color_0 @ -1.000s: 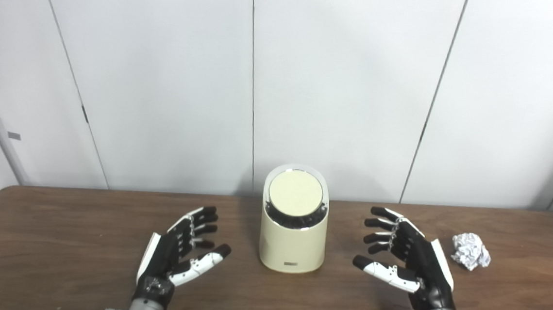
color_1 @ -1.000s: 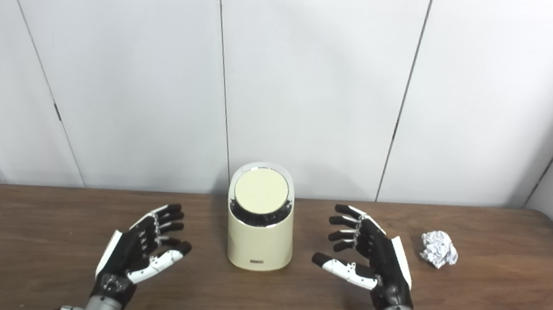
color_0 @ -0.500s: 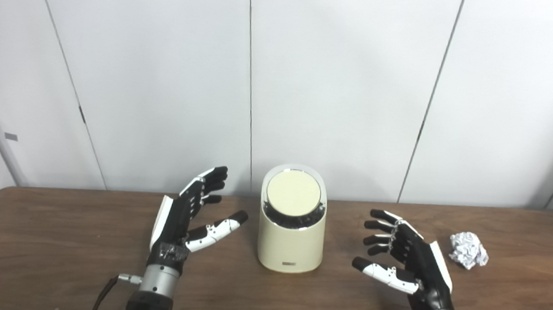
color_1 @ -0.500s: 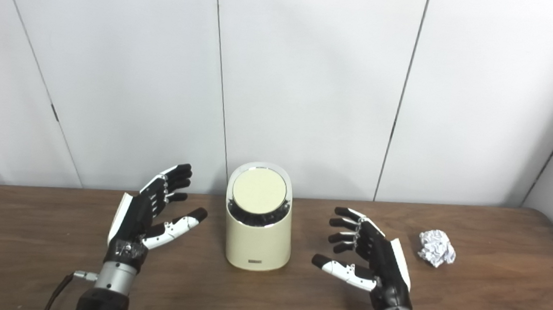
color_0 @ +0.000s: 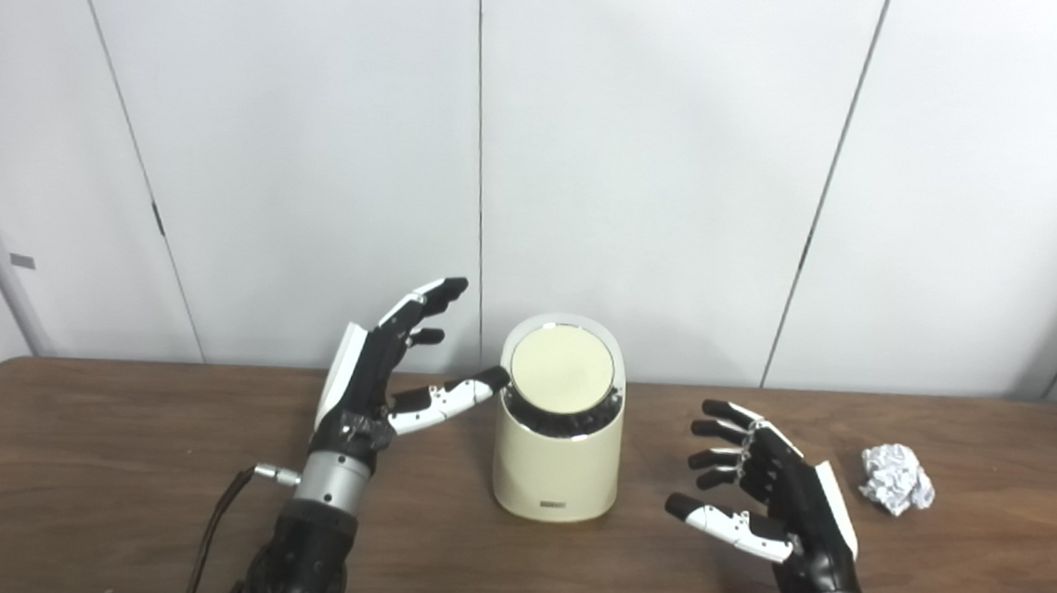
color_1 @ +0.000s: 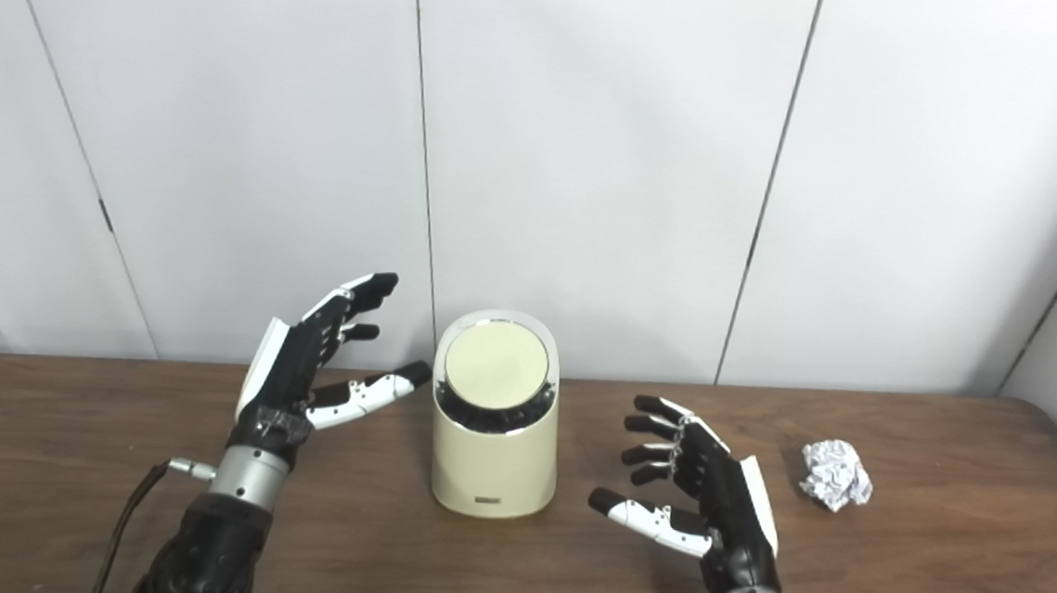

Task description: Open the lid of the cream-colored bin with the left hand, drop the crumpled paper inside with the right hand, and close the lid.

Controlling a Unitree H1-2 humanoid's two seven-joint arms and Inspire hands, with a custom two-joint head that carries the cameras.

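Cream-colored bin [color_0: 558,452] upright on the table, its round lid [color_0: 562,369] still seated and tilted toward the cameras, dark gap under the lower edge of the lid. Bin sits just to the thumb side of the left hand [color_0: 380,381] and between the two hands. Change over the last second: left hand has risen higher above the table and swung in toward the bin; it was low and well short of it, now raised, fingers spread and pointing up, thumb stretched out so its tip is at the lid's near rim. Touching or just short of it, cannot tell; the right eye view shows a slight gap. Holds nothing. My reading: the opening step is just beginning, lid not yet moved. Right hand [color_1: 699,497] has barely shifted, hovering low on the bin's other side, fingers apart and lightly curled, empty. Crumpled paper [color_1: 837,474] lies on the table beyond the back of the right hand, well apart from it, untouched, so pick-up and drop are still ahead. Surface is a dark wood-grain table [color_0: 108,453]. Behind it, plain white wall panels [color_0: 317,133] with thin dark seams.
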